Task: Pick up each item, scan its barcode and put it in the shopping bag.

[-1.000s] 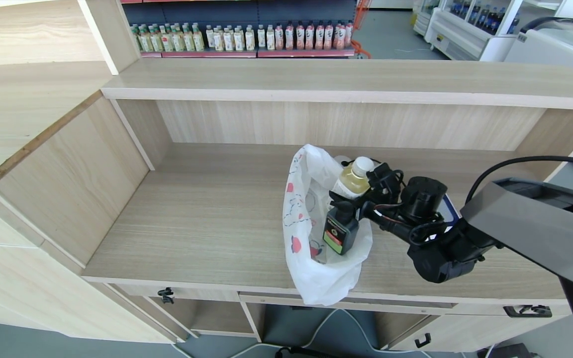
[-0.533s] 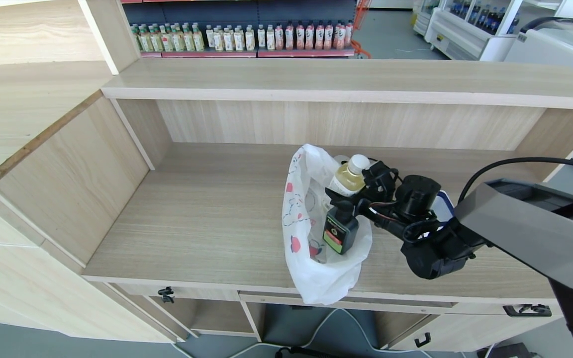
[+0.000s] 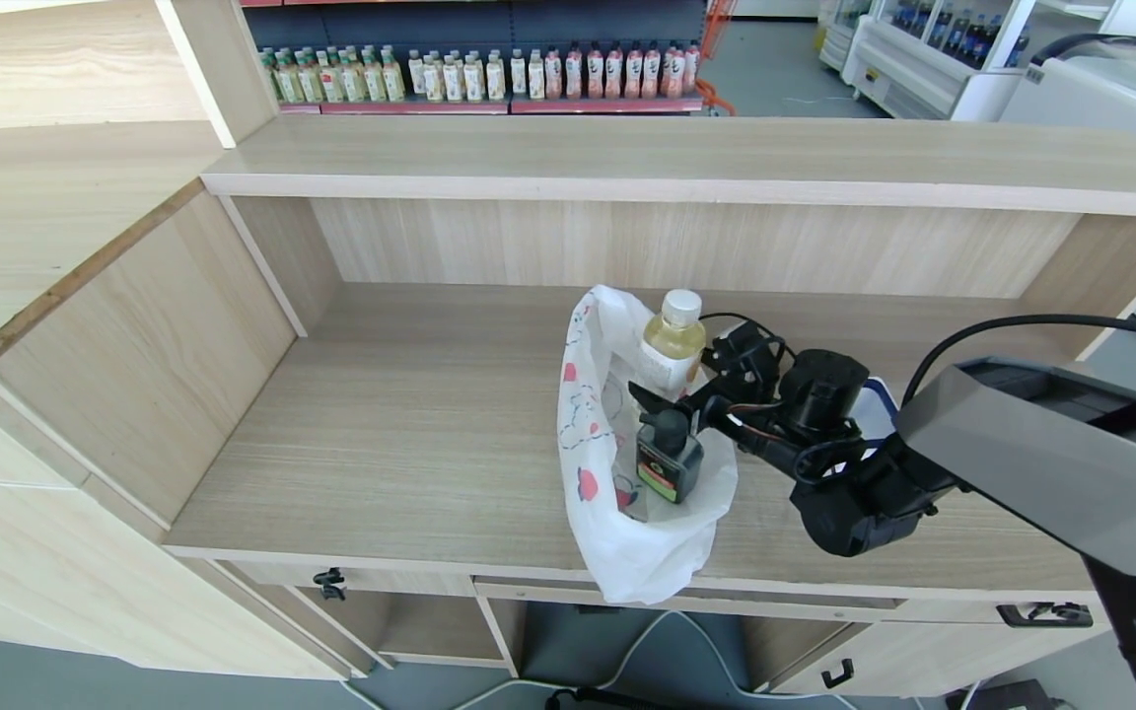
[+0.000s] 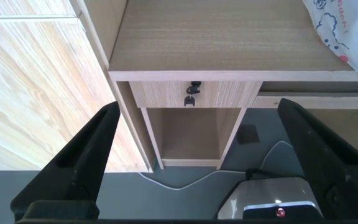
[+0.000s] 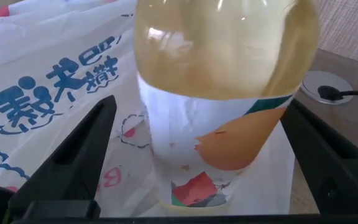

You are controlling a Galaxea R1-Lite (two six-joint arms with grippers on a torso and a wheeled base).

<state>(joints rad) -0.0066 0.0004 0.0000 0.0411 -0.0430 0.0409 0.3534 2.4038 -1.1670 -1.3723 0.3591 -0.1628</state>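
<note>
Brackets the tea bottle (image 3: 672, 347) with the right gripper (image 5: 199, 104), fingers spread wide on either side and pinching nothing. Stands the bottle upright at the far side of the shopping bag (image 3: 617, 552), right of centre on the counter (image 3: 410, 434). Shows a dark bottle (image 3: 667, 461) in the bag, just nearer. Hangs the left gripper (image 4: 197, 107), likewise spread, off the counter's near left edge.
</note>
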